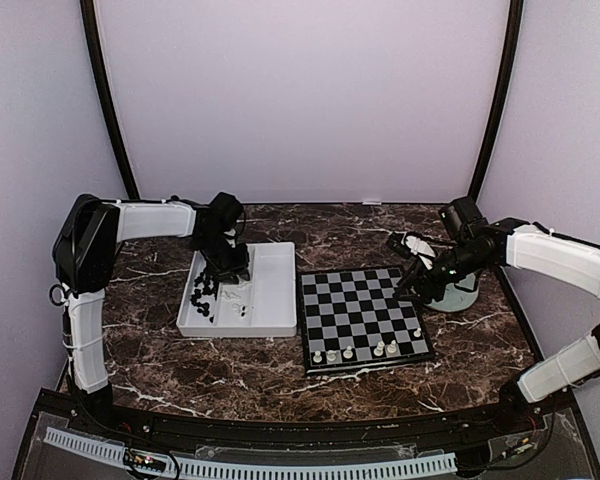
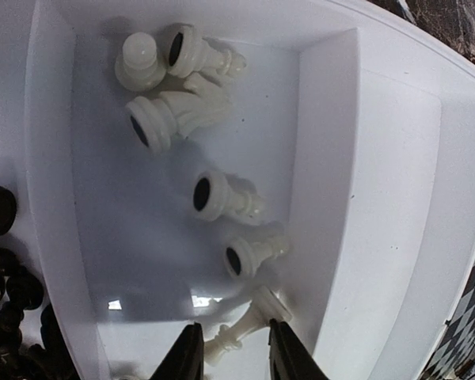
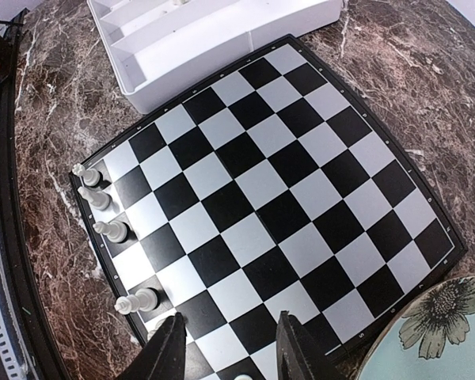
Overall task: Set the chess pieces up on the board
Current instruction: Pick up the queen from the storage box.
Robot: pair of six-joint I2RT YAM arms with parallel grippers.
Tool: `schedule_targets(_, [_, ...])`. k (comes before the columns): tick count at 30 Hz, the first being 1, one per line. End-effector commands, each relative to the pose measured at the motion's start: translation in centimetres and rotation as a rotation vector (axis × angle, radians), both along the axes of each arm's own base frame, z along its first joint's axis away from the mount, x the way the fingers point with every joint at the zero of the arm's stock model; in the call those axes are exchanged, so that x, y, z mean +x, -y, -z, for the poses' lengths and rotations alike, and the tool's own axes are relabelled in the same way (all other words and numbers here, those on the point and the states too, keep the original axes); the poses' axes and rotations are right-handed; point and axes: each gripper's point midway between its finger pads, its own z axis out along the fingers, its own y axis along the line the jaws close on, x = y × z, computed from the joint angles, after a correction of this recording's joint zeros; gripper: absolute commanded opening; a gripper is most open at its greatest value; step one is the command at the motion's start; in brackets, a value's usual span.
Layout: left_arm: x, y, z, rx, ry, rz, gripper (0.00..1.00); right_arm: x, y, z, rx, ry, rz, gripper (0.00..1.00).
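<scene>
The board (image 1: 363, 318) (image 3: 277, 182) lies at mid-table with several white chess pieces (image 1: 348, 353) (image 3: 113, 230) standing along its near edge. My left gripper (image 1: 230, 268) (image 2: 234, 336) is down inside the white tray (image 1: 270, 290) (image 2: 332, 198). Its jaws stand open on either side of a white piece (image 2: 249, 321) lying on its side, and I see no firm pinch. More white pieces (image 2: 186, 111) lie further in, and black ones (image 2: 8, 301) (image 1: 205, 295) fill the neighbouring compartment. My right gripper (image 1: 412, 290) (image 3: 229, 321) hovers open and empty over the board's right side.
A pale green plate with a flower print (image 1: 460, 296) (image 3: 435, 332) sits right of the board, under the right arm. The tray sits close to the board's left edge. Dark marble tabletop (image 1: 240, 375) surrounds both.
</scene>
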Motion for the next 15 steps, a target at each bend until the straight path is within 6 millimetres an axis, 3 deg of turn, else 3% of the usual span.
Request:
schedule_targets(1, [0.6,1.1,-0.1,-0.025,0.014,0.011,0.30,0.2,-0.2,-0.6,0.021,0.032,-0.002,0.41])
schedule_targets(8, [0.7,1.1,1.0,0.023,0.015,0.072,0.29,0.2,-0.1,-0.6,0.020,0.031,0.001,0.41])
schedule_targets(15, [0.6,1.6,0.5,0.065,0.045,0.207,0.29,0.3,-0.1,-0.6,0.020,0.029,0.002,0.41])
